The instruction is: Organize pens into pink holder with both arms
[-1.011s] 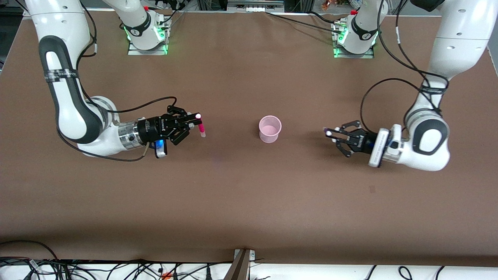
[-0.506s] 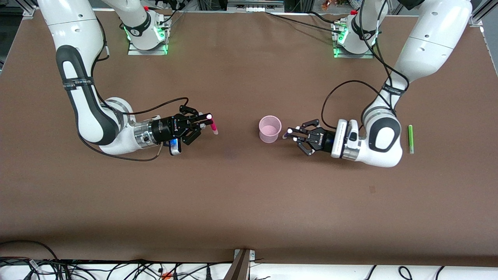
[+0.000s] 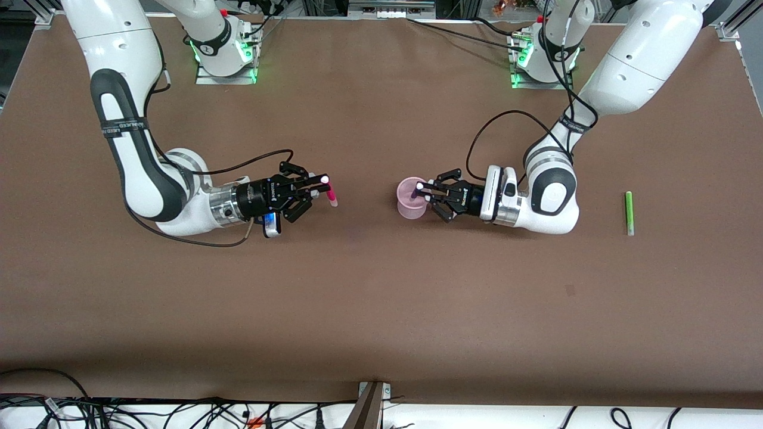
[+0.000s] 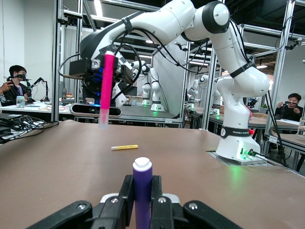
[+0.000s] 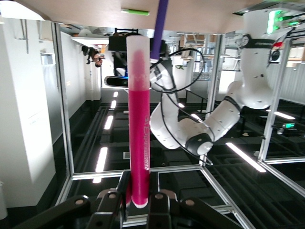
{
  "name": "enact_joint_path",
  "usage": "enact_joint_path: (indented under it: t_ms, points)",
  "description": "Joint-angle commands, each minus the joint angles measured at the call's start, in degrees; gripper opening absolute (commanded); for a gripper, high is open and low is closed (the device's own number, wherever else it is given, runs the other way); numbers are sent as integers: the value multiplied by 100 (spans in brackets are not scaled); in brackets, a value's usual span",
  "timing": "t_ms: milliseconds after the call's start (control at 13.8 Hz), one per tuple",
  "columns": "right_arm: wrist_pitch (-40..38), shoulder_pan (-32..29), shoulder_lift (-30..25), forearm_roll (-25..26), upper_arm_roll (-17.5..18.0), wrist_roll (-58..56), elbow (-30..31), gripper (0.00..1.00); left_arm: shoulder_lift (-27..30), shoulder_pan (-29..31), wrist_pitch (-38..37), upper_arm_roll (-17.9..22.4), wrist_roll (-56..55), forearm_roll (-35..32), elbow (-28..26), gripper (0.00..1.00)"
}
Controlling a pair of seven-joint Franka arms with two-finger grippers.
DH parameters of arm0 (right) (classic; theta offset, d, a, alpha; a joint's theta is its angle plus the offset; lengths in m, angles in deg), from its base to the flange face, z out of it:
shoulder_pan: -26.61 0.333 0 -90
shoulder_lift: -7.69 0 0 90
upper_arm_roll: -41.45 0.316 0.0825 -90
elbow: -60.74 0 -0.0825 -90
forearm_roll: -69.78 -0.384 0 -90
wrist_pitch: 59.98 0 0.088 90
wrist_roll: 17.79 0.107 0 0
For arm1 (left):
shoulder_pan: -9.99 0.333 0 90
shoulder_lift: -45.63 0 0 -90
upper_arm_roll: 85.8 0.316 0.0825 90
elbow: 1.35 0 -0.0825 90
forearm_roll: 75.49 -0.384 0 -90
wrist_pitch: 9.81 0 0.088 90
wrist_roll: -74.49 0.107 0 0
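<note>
The pink holder (image 3: 411, 205) stands upright mid-table. My left gripper (image 3: 420, 189) is shut on the dark purple-blue pen (image 3: 415, 192) and holds it upright over the holder's rim, on the side toward the left arm; the holder is out of the left wrist view, where the pen (image 4: 142, 191) shows between the jaws. My right gripper (image 3: 322, 182) is shut on the magenta pen (image 3: 329, 195), in the air above the table toward the right arm's end, apart from the holder; the right wrist view also shows that pen (image 5: 139, 133). The green pen (image 3: 628, 213) lies flat toward the left arm's end.
The yellow pen (image 4: 124, 147) lies flat on the table past the right gripper in the left wrist view; the front view does not show it. Both arm bases stand along the table's edge farthest from the front camera. Cables hang along the nearest edge.
My left gripper has carried the purple-blue pen across the table to the holder's rim, uncovering the green pen. My right gripper has moved a little toward the holder with the magenta pen.
</note>
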Motion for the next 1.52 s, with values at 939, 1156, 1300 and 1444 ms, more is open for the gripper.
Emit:
enact_joint_path:
  t_ms: [939,1156,1300,1444]
  points:
    - [2453,1847,-54,-1783,-4,-150,-170,0,833,1114,-1226,62,-4432,-1609,-26,100]
    - [2814,2173,33,-2029,-4,-554,-178,0,860,1167,-1287,334,-5546,-2660,481,100]
    - [3077,2367,86,-2073,-4,-669,-205,0,851,1281,-1646,343,-6399,-3749,1096,100]
    - [3166,2499,165,-2152,-4,-861,-205,0,842,1343,-1875,343,-6998,-4787,1633,100]
